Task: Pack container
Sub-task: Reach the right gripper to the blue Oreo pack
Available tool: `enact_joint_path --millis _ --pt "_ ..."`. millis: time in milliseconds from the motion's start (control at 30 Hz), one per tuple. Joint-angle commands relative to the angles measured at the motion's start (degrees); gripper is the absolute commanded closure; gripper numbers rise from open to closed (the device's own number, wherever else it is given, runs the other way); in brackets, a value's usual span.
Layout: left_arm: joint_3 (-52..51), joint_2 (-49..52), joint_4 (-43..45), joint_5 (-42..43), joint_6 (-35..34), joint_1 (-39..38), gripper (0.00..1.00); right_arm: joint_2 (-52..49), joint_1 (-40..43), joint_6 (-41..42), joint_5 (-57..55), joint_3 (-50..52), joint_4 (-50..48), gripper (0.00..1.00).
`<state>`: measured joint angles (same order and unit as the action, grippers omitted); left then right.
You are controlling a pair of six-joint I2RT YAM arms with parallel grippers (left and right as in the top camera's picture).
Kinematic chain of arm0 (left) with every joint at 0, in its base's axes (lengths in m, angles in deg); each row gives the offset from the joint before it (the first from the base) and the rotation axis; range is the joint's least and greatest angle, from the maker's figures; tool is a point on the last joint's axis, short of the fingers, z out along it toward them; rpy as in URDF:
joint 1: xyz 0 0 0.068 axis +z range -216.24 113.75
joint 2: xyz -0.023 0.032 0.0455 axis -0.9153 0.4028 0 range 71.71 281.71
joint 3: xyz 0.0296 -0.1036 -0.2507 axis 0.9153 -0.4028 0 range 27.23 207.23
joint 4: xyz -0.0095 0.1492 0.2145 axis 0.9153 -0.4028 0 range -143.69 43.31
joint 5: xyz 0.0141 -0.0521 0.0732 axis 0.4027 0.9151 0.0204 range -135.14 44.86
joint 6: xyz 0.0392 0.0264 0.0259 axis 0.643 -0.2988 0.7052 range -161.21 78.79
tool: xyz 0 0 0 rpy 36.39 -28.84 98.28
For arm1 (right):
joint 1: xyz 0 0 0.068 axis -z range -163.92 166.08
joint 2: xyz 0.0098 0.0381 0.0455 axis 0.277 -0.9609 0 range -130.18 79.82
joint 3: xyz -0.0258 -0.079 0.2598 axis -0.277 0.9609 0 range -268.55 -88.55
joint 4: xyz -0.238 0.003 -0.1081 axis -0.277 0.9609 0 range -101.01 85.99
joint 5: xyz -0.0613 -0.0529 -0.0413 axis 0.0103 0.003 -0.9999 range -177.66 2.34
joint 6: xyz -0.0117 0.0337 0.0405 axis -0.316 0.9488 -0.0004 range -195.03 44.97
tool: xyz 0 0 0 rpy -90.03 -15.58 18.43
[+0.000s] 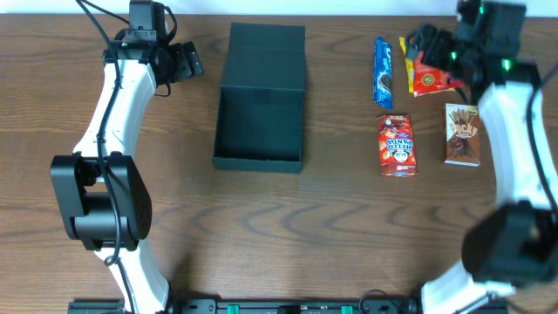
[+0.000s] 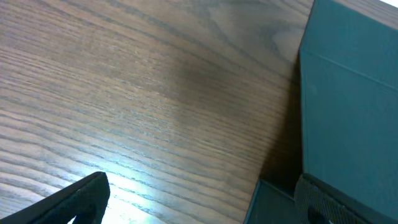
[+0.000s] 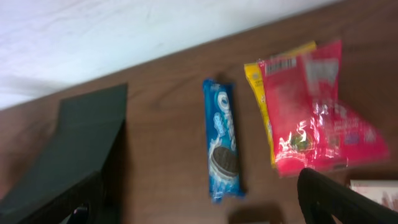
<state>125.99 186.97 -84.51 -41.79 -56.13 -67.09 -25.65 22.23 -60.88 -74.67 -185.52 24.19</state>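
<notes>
The left tool [image 1: 185,59] gapes empty, the open container [image 1: 260,122] just beside it; the right tool [image 1: 425,44] spreads wide, empty too, a blue packet [image 1: 433,80] directly ahead

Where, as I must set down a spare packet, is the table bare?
Widest: the front strip of table between both arm bases, before the box. Also the lane between box and Oreo pack, and between the left arm and box. Crowded: far right, the snacks by the right arm.
</notes>
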Motion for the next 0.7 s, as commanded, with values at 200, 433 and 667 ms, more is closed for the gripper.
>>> enact_joint_path --millis 200,433,667 --pt "-0.35 0.55 -0.31 0.09 0.81 0.09 0.04 -18.10 -4.66 -5.25 -8.57 -19.76 8.31 0.01" --pt "-0.35 0.55 -0.63 0.09 0.79 0.09 0.04 -23.45 -8.52 -5.22 -14.08 -19.93 7.65 0.01" --pt "-0.35 0.57 -1.42 0.11 0.81 0.09 0.04 -28.41 -10.27 -1.22 -18.62 -19.93 6.51 0.03"
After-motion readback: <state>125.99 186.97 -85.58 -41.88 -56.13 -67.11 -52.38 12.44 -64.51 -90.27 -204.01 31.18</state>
